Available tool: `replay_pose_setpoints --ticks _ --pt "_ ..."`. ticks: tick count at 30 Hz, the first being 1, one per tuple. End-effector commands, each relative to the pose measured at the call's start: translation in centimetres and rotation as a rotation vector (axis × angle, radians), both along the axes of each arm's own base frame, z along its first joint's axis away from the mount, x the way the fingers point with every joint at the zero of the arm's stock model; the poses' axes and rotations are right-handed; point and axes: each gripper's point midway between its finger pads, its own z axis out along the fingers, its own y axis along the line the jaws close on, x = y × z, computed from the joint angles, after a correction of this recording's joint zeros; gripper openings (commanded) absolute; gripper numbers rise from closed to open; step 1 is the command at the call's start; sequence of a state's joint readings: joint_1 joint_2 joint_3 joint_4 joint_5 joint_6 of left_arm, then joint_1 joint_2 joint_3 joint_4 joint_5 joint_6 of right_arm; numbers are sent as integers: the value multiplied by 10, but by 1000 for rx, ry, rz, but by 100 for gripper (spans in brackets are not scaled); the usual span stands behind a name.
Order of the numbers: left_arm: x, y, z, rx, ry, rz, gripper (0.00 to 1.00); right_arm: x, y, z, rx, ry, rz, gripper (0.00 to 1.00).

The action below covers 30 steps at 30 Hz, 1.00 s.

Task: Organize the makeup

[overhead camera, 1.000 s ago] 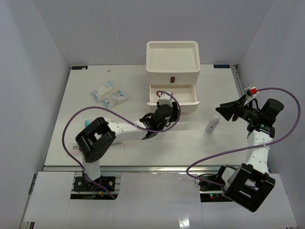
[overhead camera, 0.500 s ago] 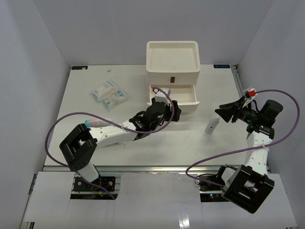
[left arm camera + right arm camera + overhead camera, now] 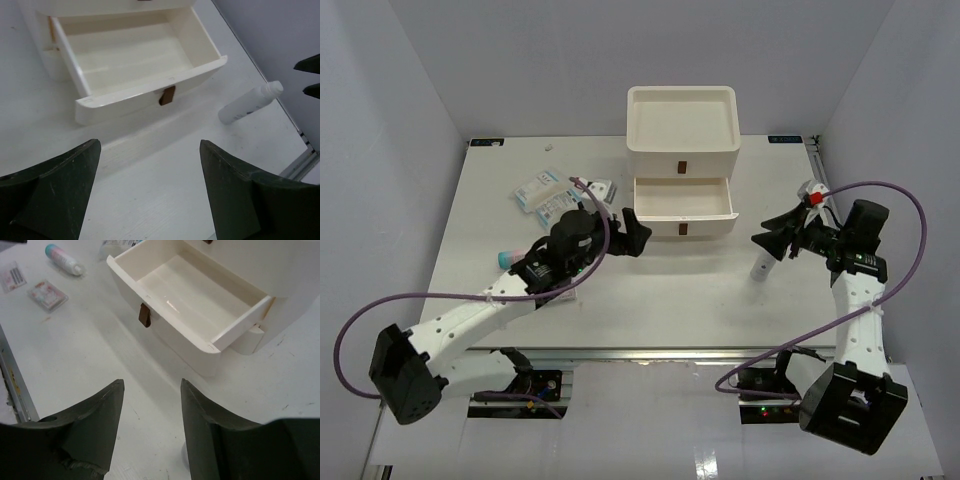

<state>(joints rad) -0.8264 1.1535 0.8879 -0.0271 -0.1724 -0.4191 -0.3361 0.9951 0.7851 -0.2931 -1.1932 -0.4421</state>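
A slim white tube point(image 3: 760, 263) lies on the table right of the drawer box; it also shows in the left wrist view point(image 3: 250, 102). My right gripper point(image 3: 767, 238) hovers open and empty just above it point(image 3: 150, 385), and most of the tube shows below the fingers. My left gripper point(image 3: 638, 237) is open and empty point(image 3: 150, 150), in front of the open middle drawer point(image 3: 682, 200), which is empty point(image 3: 140, 55). A pink-blue tube point(image 3: 510, 256) and clear packets point(image 3: 542, 195) lie at the left. No sponges are in view.
The white three-drawer box point(image 3: 680, 120) stands at the back centre, with its open top tray empty. Another packet point(image 3: 603, 188) lies left of the drawer. In the right wrist view the pink-blue tube point(image 3: 64, 260) and two packets point(image 3: 47, 295) lie near the table's edge.
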Motion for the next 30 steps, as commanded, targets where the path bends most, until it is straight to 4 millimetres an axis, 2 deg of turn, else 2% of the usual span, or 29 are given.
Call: replay_pose_setpoints --ticks 1,4,6,8,9,11,15,17,19,21,23,25,28,30 --pt "-2 66 -13 74 36 65 92 -10 33 31 -161 -171 143 59" --pt "-2 97 -15 119 3 144 94 -19 57 44 -197 -203 236 62" --pt "-1 117 -8 141 -41 215 94 -29 83 47 -213 -213 333 64" --pt "-4 136 4 147 -100 282 95 -37 111 50 -238 -219 414 64" --pt "-8 145 20 118 -152 313 96 -40 122 49 -248 -218 447 64" --pt "-14 165 36 101 -213 383 96 -49 154 41 -282 -190 532 65" --pt "-30 200 51 40 -285 510 98 -66 217 9 -360 -95 697 66" --pt "-39 215 60 -1 -314 565 98 -71 241 -1 -393 -76 746 68" --pt "-49 235 63 -37 -333 641 98 -80 274 -7 -429 -72 802 73" --pt "-62 251 72 -90 -367 689 98 -79 296 -31 -474 -16 821 76" --pt "-73 269 79 -144 -393 754 98 -79 331 -47 -501 14 835 78" --pt "-85 283 85 -200 -425 793 98 -79 356 -58 -509 38 835 80" --pt "-98 298 90 -245 -461 826 98 -74 397 -81 -539 71 808 82" --pt "-103 302 91 -256 -473 833 98 -75 416 -109 -573 110 807 83"
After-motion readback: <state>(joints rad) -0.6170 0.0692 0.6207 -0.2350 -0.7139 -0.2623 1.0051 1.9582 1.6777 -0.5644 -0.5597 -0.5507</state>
